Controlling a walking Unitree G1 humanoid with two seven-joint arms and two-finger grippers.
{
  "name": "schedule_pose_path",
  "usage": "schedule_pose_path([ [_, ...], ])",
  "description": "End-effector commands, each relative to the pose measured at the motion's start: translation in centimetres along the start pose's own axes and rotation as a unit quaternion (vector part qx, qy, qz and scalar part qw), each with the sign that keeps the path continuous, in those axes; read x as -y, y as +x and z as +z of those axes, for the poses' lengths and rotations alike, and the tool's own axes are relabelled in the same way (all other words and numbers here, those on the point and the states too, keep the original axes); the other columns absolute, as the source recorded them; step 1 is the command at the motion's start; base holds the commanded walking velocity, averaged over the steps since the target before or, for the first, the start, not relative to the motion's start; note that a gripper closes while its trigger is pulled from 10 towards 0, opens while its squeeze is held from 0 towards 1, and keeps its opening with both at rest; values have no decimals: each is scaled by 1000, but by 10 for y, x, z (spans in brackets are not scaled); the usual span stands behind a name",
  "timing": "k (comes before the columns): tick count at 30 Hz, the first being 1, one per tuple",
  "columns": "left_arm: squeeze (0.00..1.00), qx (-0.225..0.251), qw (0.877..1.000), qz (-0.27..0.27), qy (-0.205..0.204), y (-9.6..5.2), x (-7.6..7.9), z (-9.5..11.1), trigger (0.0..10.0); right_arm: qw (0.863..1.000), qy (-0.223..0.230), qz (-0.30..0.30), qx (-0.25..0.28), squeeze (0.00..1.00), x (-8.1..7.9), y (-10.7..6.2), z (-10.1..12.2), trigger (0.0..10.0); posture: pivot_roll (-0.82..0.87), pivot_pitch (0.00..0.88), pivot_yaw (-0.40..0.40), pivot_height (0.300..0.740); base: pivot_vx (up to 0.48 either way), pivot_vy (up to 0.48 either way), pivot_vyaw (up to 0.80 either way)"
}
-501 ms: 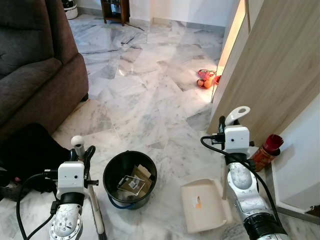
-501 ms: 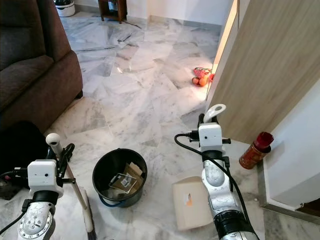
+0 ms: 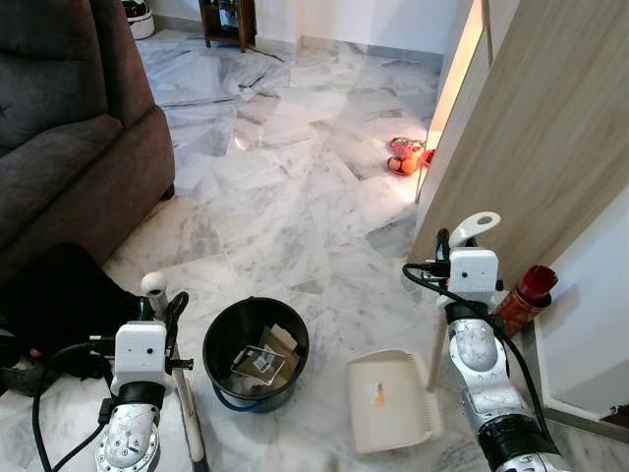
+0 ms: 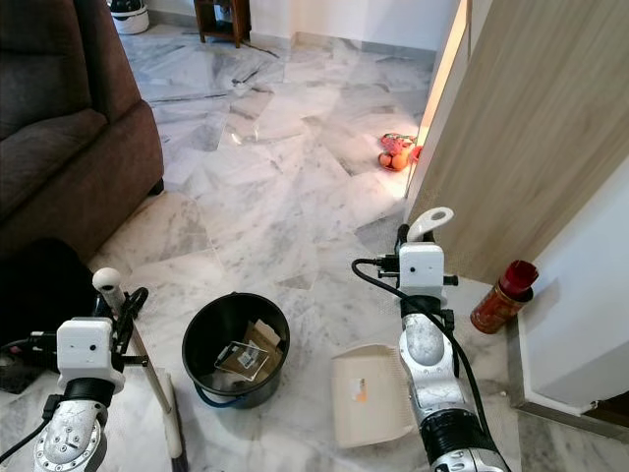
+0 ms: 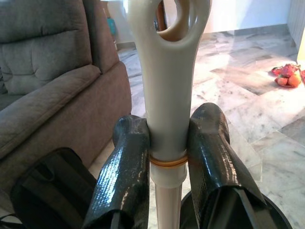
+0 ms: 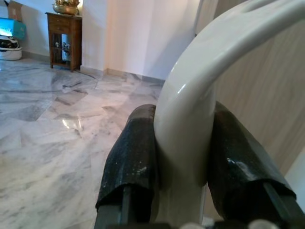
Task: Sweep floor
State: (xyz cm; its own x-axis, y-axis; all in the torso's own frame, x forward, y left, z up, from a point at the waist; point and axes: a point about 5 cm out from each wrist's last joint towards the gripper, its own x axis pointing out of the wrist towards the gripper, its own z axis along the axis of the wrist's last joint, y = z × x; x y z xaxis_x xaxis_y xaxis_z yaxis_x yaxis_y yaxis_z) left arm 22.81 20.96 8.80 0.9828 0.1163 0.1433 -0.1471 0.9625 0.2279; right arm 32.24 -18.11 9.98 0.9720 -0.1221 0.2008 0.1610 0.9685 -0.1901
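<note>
The black bucket (image 3: pixel 256 352) stands on the marble floor (image 3: pixel 285 197), between both arms. The cream dustpan (image 3: pixel 391 401) lies just right of the bucket, its upright handle pinched by the right claw (image 6: pixel 180 157). Left of the bucket, the left claw (image 5: pixel 167 157) clamps the broom handle (image 5: pixel 167 95).

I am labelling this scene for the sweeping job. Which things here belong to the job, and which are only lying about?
For the job:
broom, in left gripper
dustpan, in right gripper
black bucket

Only lying about:
sofa
red bottle
red toy
dark bag
</note>
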Motion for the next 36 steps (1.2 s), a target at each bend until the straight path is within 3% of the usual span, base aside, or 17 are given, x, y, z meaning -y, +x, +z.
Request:
schedule_pose_path([
  [1,0,17,1000,0,2,3,-2,5,10000,1000,11,-8,-1,0,5,-1,-3,10000,150,49,-17,740,0,0,0],
  [10,0,23,1000,-5,6,4,-2,4,10000,999,32,4,-37,0,15,-9,-19,10000,150,34,-14,740,0,0,0],
  [17,0,25,999,-17,10,6,3,4,10000,996,48,37,-68,0,10,-18,-32,10000,141,23,-10,740,0,0,0],
  [28,0,24,999,-19,14,6,4,3,10000,995,70,30,-70,0,10,-19,-33,10000,141,33,-4,740,0,0,0],
  [36,0,21,999,-22,16,7,4,3,10000,993,84,43,-71,0,1,-17,-31,10000,136,41,-8,740,0,0,0],
])
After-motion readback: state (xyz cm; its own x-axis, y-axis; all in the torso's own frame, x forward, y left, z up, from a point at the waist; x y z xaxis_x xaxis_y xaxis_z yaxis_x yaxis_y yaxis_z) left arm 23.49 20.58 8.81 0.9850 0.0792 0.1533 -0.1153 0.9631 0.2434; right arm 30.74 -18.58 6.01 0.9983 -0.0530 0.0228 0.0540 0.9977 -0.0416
